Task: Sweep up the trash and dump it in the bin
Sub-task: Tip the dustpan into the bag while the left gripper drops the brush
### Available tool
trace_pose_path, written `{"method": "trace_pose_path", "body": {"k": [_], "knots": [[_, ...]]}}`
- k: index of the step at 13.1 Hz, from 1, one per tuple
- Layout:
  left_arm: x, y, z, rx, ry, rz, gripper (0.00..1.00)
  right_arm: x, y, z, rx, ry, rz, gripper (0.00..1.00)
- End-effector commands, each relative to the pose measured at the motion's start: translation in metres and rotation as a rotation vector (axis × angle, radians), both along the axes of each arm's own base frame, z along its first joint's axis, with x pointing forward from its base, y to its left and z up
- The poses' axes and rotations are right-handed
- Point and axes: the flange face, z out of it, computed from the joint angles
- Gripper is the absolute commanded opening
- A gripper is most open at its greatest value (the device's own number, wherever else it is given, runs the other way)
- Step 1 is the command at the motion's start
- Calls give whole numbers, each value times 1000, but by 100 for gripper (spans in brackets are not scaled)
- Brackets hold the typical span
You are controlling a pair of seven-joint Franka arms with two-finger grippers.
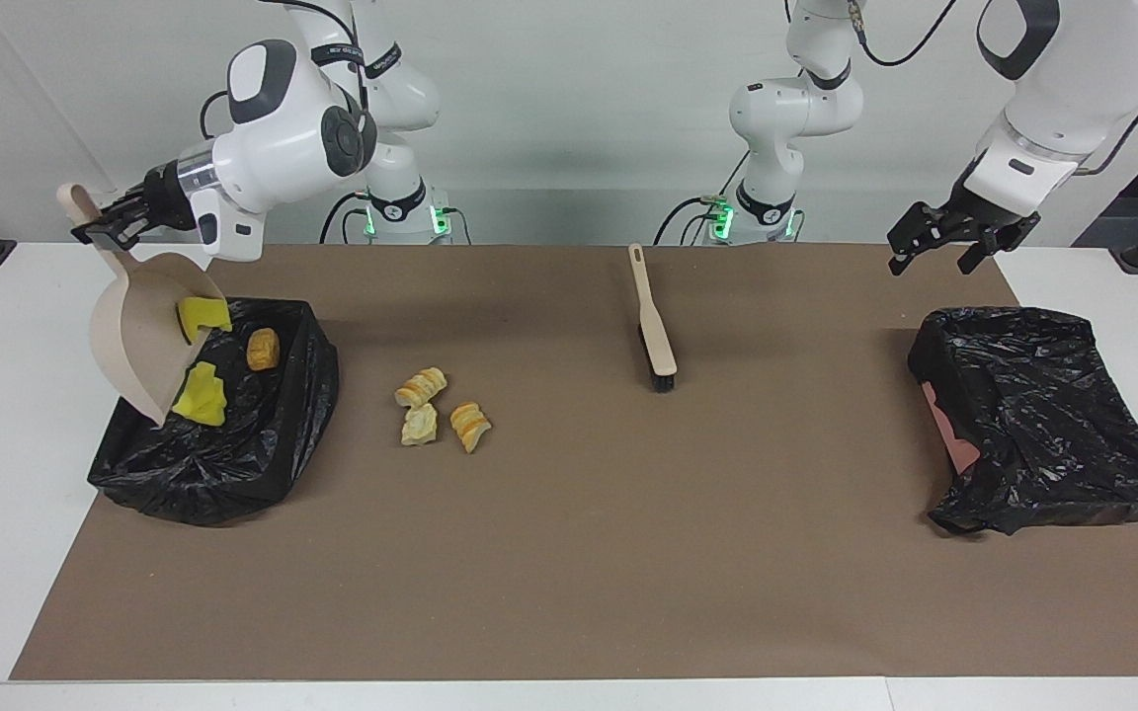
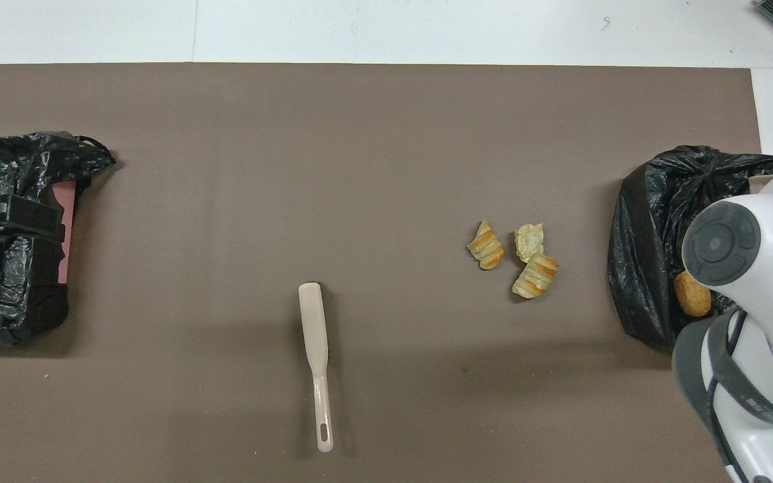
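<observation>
I am clamping the right gripper (image 1: pixel 95 225) on the dustpan (image 1: pixel 139 331) handle, tilting it over the bin (image 1: pixel 223 464) at the right arm's end so yellow sponge chunks (image 1: pixel 200 393) slide in beside the bread roll (image 1: pixel 263 349). Three pastry pieces (image 1: pixel 441 407) are lying unswept nearby. The left gripper (image 1: pixel 934 242) is waiting, released, over the other bag (image 1: pixel 1043 425).

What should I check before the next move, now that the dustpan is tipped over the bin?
1. Right hand shut on the dustpan handle: ok.
2. Dustpan mouth over the bin at the right arm's end: ok.
3. Dustpan emptied: not ok, one yellow chunk sits in the pan.
4. Dumped trash in the bin: ok, a yellow piece and the bread roll lie inside.
5. Mat swept: not ok, three pastry pieces lie beside the bin.
6. Left hand open, waiting over the mat near the second bin; brush lies free: ok.
</observation>
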Motion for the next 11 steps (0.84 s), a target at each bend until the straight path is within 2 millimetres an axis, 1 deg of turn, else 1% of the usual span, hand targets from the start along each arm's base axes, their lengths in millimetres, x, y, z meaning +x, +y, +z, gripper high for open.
{"method": "trace_pose_path", "body": {"k": [1,2,3,4,5,6,7,8,9,11], "knots": [[-7,2,3,17,-2,5,100,-21,12,24,-50,-56,6,0],[-8,3,3,20,6,1,100,-19,13,25,-54,-60,12,0],[-11,3,1,19,22,-3,100,-15,11,22,-51,-58,28,0],[-16,3,0,22,43,-10,100,-11,2,17,-33,-63,54,0],[-17,2,1,22,46,-13,100,-9,-16,9,-25,-40,71,0],[-19,1,1,22,52,-15,100,-6,-22,1,-14,48,121,0],[-19,2,1,22,58,-14,100,-4,-20,-3,-8,84,162,0],[-20,0,0,23,60,-17,100,-2,-17,-2,-12,171,205,0],[-20,-4,-1,25,61,-24,100,-2,-14,-6,11,167,199,0],[-21,-9,1,27,52,-33,100,-1,-12,0,-4,87,173,0]]}}
